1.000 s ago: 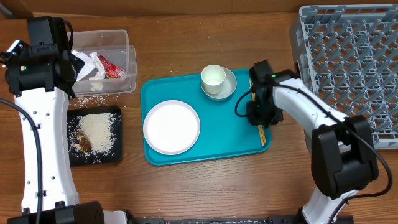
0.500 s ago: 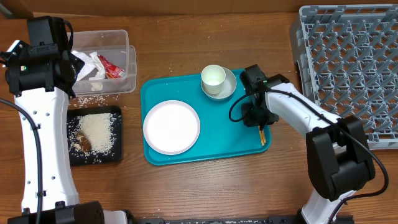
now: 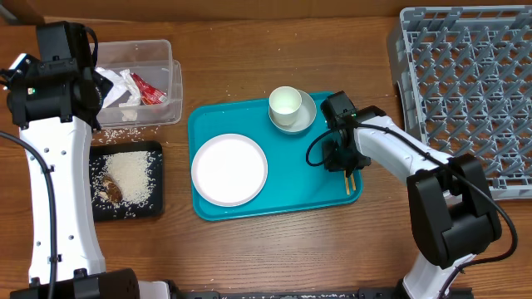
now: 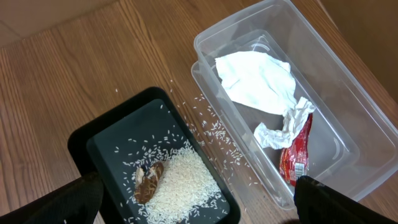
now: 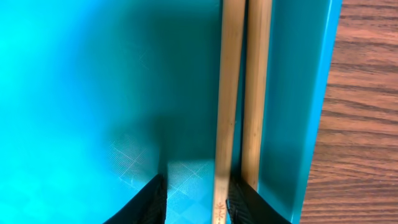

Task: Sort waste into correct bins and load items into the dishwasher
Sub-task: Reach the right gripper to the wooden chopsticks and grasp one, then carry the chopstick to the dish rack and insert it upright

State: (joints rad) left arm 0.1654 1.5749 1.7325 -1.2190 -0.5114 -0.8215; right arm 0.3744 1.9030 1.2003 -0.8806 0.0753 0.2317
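The right claw, partly open, is straddling a chopstick along the teal tray's right rim; the left claw is gaping.

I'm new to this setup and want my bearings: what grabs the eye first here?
The teal tray at the table's middle, holding a white plate and a cup, stands out most. At its right edge the right pincer sits low over the chopsticks. The grey dish rack fills the top right corner.
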